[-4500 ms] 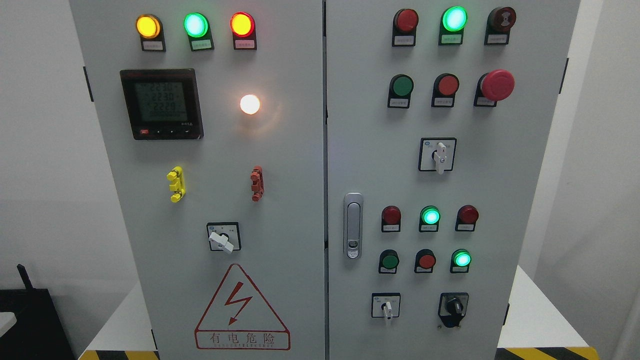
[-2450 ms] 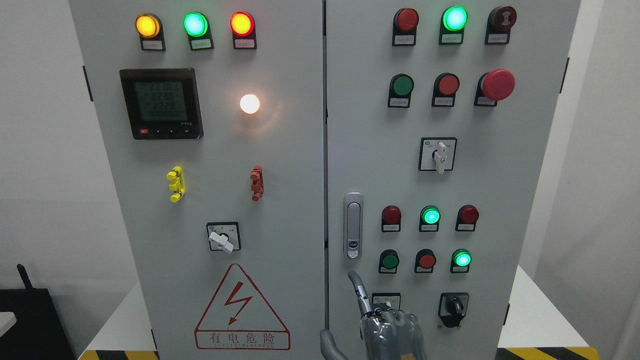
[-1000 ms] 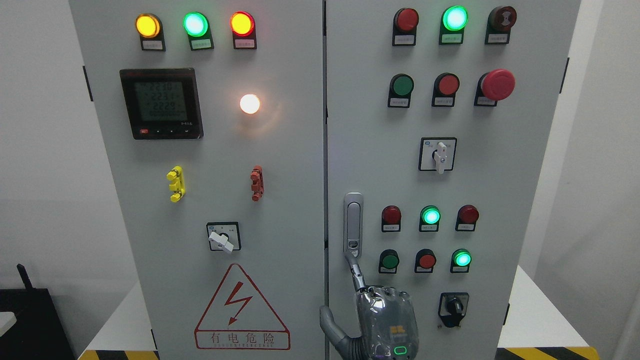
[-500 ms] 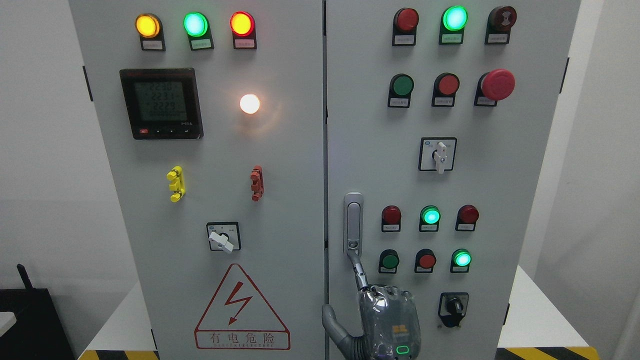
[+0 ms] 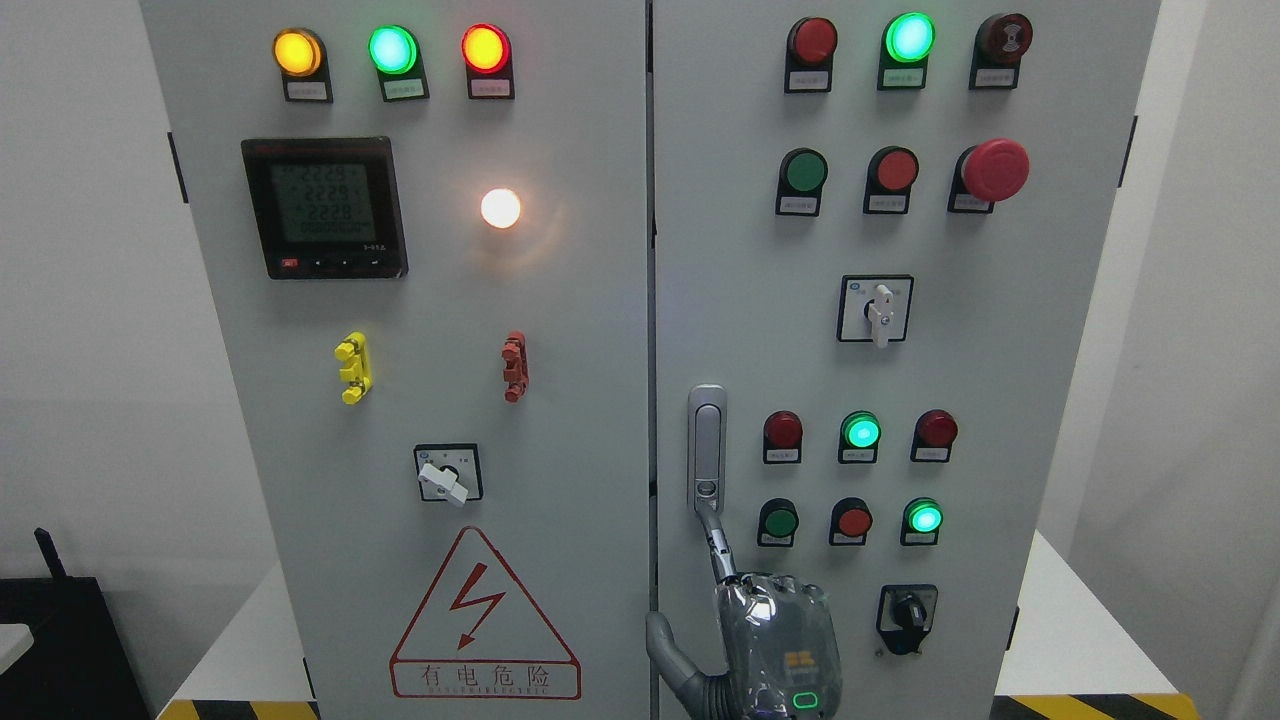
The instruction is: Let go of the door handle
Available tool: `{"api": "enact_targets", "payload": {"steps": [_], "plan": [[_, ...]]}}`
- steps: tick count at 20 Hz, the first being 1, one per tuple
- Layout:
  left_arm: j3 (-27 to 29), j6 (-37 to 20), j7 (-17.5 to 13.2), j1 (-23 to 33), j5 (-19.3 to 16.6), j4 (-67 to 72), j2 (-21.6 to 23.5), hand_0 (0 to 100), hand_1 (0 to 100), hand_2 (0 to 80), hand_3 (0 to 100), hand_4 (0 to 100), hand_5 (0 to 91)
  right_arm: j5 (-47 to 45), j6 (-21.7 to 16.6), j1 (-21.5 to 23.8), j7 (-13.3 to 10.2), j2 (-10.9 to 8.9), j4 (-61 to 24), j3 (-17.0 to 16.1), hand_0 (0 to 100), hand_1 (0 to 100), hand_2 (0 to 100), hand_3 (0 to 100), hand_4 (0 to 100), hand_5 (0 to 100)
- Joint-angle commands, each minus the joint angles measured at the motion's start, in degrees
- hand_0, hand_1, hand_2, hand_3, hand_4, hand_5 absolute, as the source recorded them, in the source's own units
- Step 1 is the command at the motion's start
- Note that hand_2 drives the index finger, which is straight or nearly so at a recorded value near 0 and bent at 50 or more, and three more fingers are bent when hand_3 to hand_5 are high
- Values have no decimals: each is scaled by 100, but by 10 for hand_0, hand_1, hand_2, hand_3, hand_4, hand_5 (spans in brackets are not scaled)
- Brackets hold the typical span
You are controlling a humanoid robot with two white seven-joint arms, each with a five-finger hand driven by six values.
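The silver door handle [image 5: 706, 440] stands upright in its recess at the left edge of the cabinet's right door [image 5: 740, 300], and it lies flush. My right hand [image 5: 775, 635] comes up from the bottom edge with its back toward me. Its index finger [image 5: 716, 545] points straight up, and the tip touches the handle's lower end at the round lock button [image 5: 706, 491]. The thumb [image 5: 662, 645] sticks out to the left across the door seam. The other fingers are curled in, and the hand holds nothing.
The right door carries several lamps and push buttons, a red mushroom stop button [image 5: 995, 168] and rotary switches [image 5: 877, 310]. The left door [image 5: 450, 350] has a meter [image 5: 325, 207], lamps and a warning triangle [image 5: 483, 620]. White table edges show on both sides.
My right hand rose into view from the bottom edge and its index finger climbed to the handle's lower end. Over the last half second it has hardly moved.
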Motion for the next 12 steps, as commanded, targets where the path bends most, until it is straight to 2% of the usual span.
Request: {"api": "enact_targets", "payload": {"steps": [1, 12], "plan": [[-79, 1, -4, 1, 0, 114, -1, 120, 389, 0, 0, 0, 0, -1, 8, 8, 12, 0, 26, -36, 336, 300, 0, 1000, 1000, 1000], [-79, 1, -4, 1, 0, 114, -1, 120, 389, 0, 0, 0, 0, -1, -1, 8, 47, 0, 34, -36, 339, 301, 0, 1000, 1000, 1000]]}}
